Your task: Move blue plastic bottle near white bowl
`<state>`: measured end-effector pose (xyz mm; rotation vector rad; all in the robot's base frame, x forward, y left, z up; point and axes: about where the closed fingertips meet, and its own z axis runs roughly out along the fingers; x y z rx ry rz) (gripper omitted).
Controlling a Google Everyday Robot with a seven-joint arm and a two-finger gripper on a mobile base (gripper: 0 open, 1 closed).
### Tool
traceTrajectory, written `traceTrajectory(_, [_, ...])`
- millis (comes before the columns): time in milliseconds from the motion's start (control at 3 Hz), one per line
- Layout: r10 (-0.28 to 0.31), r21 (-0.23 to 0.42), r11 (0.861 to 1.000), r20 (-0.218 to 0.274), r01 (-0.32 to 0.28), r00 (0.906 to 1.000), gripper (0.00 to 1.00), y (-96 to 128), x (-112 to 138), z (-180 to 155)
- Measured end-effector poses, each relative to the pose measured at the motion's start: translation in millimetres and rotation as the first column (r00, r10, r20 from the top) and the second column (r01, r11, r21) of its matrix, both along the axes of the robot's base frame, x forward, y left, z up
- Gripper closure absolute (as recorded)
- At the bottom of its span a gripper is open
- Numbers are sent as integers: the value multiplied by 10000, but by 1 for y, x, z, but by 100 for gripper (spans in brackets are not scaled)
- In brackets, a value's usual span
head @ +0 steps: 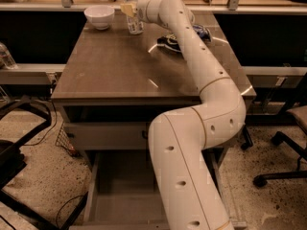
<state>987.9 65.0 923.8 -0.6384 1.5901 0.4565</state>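
The blue plastic bottle (134, 19) stands upright at the far end of the brown table (124, 66), its clear body and pale label showing. The white bowl (100, 17) sits a short way to its left, apart from it. My gripper (129, 8) reaches in from the right at the end of the long white arm and is opening at the bottle's upper part. One tan fingertip (126, 9) shows in front of the bottle. The bottle's base looks to be resting on the table.
A dark blue snack bag (171, 42) lies on the table right of the bottle, under my arm, with another dark packet (202, 31) behind it. A counter edge runs behind the table. Office chairs stand on the floor at right (288, 143) and left (19, 143).
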Motion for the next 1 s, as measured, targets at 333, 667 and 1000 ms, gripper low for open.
traceTrajectory(333, [1,0,10000,-1,-1,10000,7,0,0,0])
traceTrajectory(667, [22,-3,10000,-18,-22,10000,0,2,0,-1])
traceTrajectory(1000, [23,-4,10000,-19,-23,10000,0,2,0,-1])
